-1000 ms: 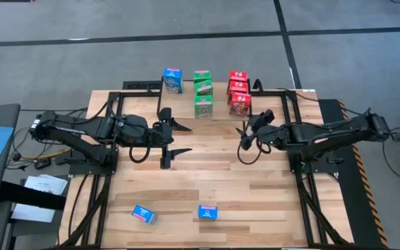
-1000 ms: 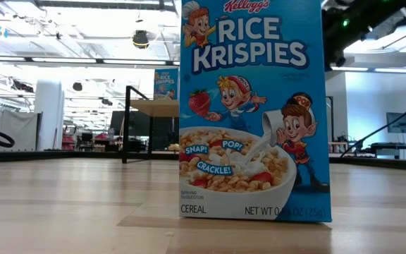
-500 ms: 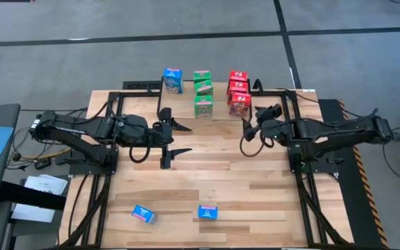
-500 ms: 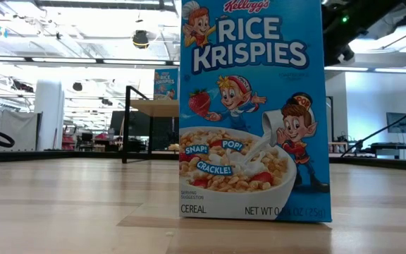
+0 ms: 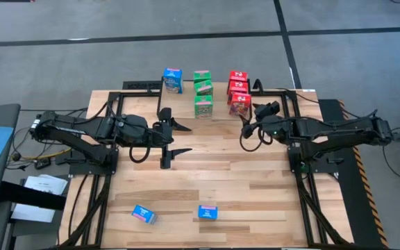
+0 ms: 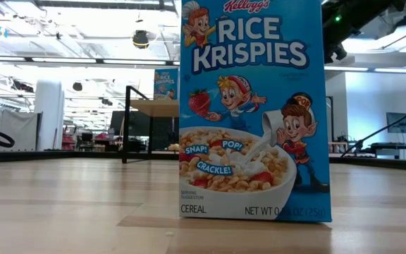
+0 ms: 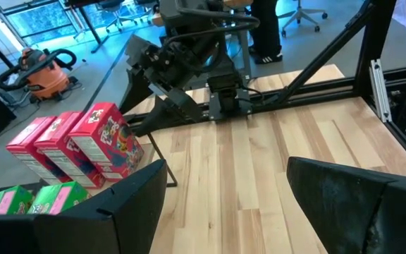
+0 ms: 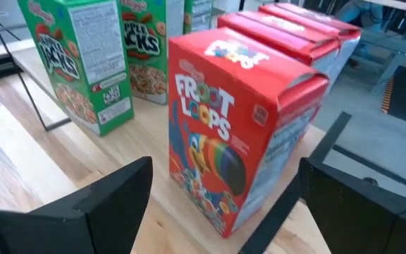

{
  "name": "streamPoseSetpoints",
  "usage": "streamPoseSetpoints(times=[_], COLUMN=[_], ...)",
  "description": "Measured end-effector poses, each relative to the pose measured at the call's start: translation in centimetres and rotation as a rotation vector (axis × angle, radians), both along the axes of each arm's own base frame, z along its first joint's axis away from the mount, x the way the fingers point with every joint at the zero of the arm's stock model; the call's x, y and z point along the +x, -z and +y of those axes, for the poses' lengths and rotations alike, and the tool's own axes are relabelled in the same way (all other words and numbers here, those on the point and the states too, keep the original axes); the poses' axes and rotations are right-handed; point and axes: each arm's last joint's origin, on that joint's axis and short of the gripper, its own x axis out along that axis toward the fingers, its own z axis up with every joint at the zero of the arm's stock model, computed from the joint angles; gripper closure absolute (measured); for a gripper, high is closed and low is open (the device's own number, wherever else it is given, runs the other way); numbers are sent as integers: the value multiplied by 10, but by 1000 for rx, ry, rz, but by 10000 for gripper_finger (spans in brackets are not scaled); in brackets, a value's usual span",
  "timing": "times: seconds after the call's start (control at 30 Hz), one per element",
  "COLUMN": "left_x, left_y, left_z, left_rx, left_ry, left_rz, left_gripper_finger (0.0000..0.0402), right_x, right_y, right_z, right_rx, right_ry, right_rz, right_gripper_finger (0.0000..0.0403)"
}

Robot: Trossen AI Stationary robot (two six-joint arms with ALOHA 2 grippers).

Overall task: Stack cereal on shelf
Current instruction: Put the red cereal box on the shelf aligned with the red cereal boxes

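Seven cereal boxes are seen upright on the shelf [image 5: 217,111] at the table's far edge: one blue box [image 5: 173,80] at the left, three green boxes [image 5: 203,94] in a row at the middle, and three red boxes [image 5: 238,94] in a row at the right. Two more blue boxes are found near the front edge of the table [image 5: 207,173], both standing [image 5: 208,212], well apart from the shelf. The nearest red box [image 8: 242,127] is printed with "Froot Loops" and a toucan; the green ones carry "Apple Jacks" lettering. The right gripper [image 5: 247,123] is held wide open just beside the nearest red box, nothing between its fingers [image 8: 111,194]. The left gripper [image 5: 176,139] is held partly open and empty over the table's middle, near the green row.
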Motion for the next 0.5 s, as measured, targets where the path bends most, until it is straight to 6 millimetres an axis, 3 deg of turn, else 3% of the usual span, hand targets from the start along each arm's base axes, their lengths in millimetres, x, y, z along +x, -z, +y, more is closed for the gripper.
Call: streamPoseSetpoints(times=[0.5], left_x=[0], left_y=[0], left_z=[0], left_rx=[0], left_ry=[0], left_rz=[0], left_gripper_finger=[118], right_x=[3], right_y=[-6], right_z=[0], right_rx=[14], right_ry=[-16], right_rz=[-85], right_gripper_finger=[23])
